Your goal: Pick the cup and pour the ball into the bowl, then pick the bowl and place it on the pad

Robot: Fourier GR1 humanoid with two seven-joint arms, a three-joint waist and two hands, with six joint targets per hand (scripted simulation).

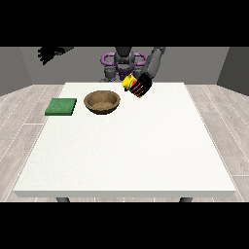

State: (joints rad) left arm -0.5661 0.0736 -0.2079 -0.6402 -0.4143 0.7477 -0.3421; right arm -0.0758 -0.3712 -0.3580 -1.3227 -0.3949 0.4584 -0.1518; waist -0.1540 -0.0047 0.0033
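Nearest, the bowl point(102, 102) waits beside the pad point(61, 107) — the hand at the view's right point(141, 86) clutches the cup point(129, 82) (tilted, apparently for pouring).

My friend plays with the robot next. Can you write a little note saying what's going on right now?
Hand at the view's right: fingers curled round the yellow cup, tilted in the air just right of the brown bowl.
Hand at the view's left: raised off the table's side, holding nothing.
Green pad: left of the bowl, nothing on it.
Ball: can't see it.
Left: finish pouring, then bowl onto pad.
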